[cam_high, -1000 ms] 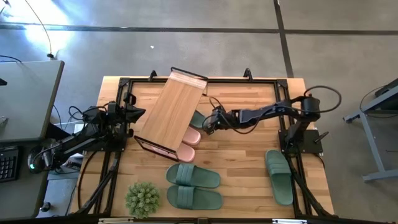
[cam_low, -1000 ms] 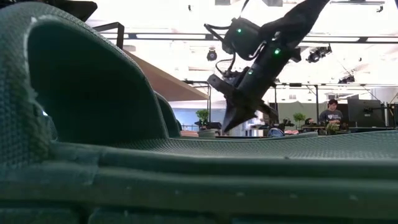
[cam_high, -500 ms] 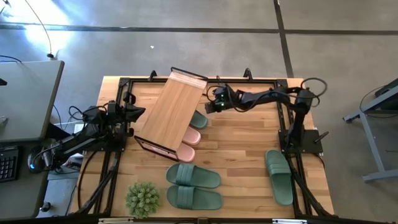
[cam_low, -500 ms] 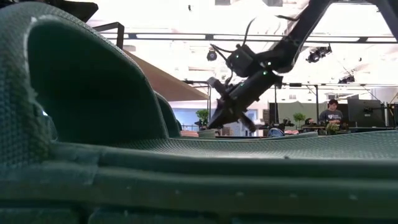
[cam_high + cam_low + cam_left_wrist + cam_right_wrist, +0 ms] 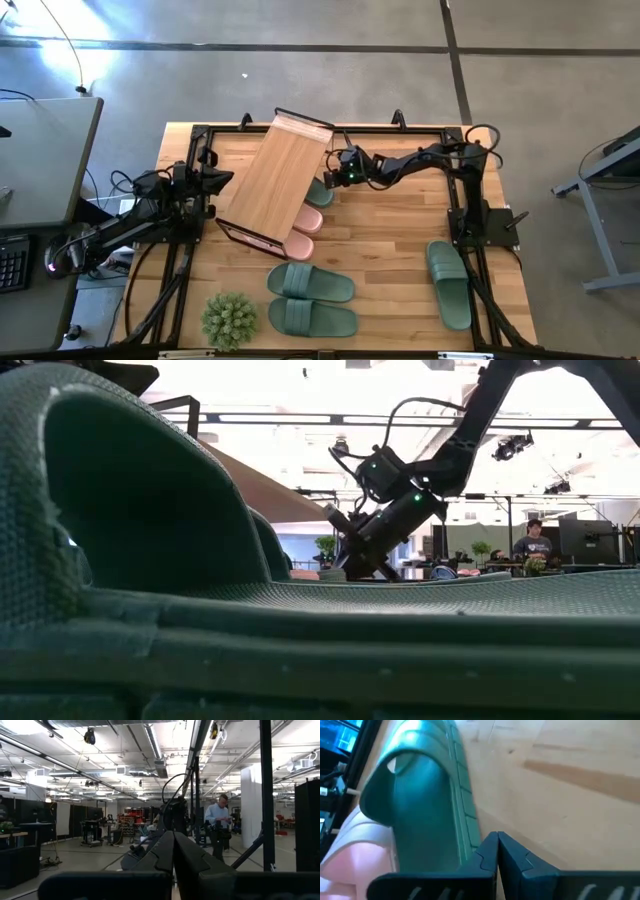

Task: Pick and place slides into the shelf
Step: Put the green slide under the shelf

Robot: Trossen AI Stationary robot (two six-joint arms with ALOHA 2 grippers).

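Note:
The shelf (image 5: 275, 180), a bamboo board on a black frame, stands askew at the table's middle left. One green slide (image 5: 320, 192) (image 5: 420, 805) and two pink slides (image 5: 305, 218) (image 5: 355, 850) poke out from under its right side. My right gripper (image 5: 335, 178) (image 5: 496, 847) is shut and slants down, its tips beside that green slide's long edge. A green pair (image 5: 310, 283) lies near the front, and another green slide (image 5: 448, 283) at the right. My left gripper (image 5: 215, 180) (image 5: 173, 840) waits shut at the shelf's left. My right gripper has its shut fingertips (image 5: 487, 845) right beside the ribbed side edge (image 5: 470, 832) of the green slide's sole, slanting down from the table's right. Whether they touch the edge, I cannot tell. The slide lies flat on the table.
A spiky green plant ball (image 5: 228, 320) sits at the front left. In the low view a green slide (image 5: 150, 560) fills the foreground and hides most of the table. Bare tabletop (image 5: 400, 230) lies right of the shelf.
My right gripper has swung toward the table's far edge and sunk closer to the tabletop, turning as it went, and now sits beside the green slide at the shelf's right side. It has stayed shut. The slides and the shelf have not moved.

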